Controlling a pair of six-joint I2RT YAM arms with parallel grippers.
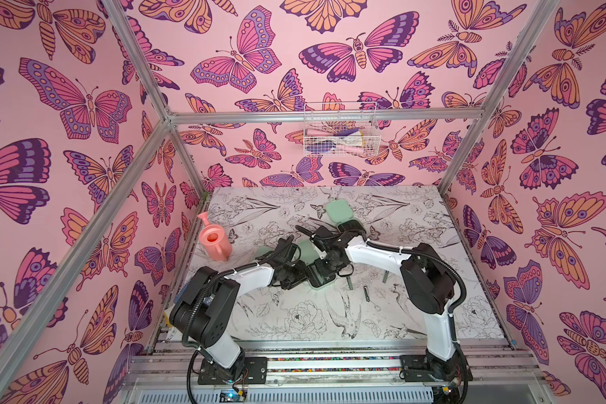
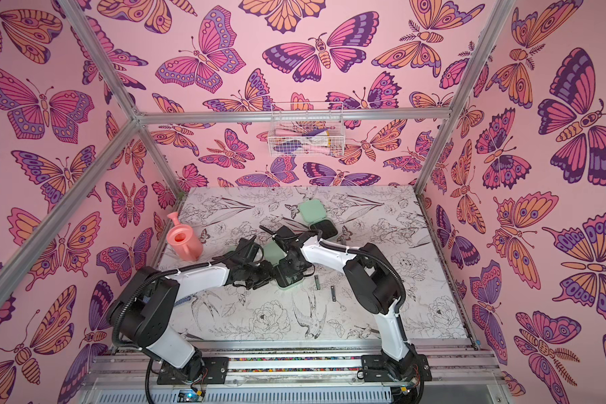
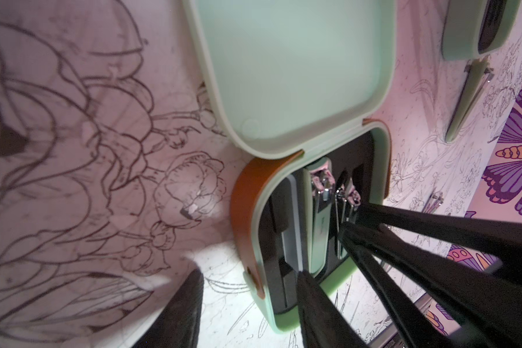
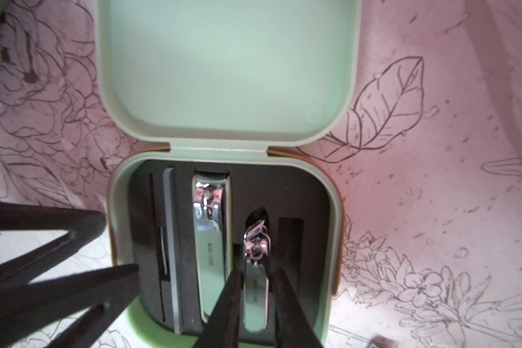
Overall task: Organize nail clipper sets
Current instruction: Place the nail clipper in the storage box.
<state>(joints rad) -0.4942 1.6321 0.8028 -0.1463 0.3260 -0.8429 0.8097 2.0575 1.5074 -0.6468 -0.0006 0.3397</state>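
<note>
An open mint-green case (image 4: 333,211) of the nail clipper sets lies mid-table, with its lid (image 1: 307,250) folded back flat. Its black foam holds a grey file (image 4: 172,241) and a large clipper (image 4: 210,241). My right gripper (image 4: 257,272) is partly open around a small clipper (image 4: 255,289), whose head is tilted up over its slot. My left gripper (image 3: 249,272) is open astride the case's side wall (image 3: 247,211). One of its fingers (image 3: 311,298) rests on the foam and the other stands just outside. A second open case (image 1: 336,210) lies further back.
Three loose metal tools (image 1: 350,281) (image 1: 366,293) (image 1: 385,276) lie on the flowered table to the right of the case. A pink watering can (image 1: 214,241) stands at the left edge. A white wire basket (image 1: 340,129) hangs on the back wall.
</note>
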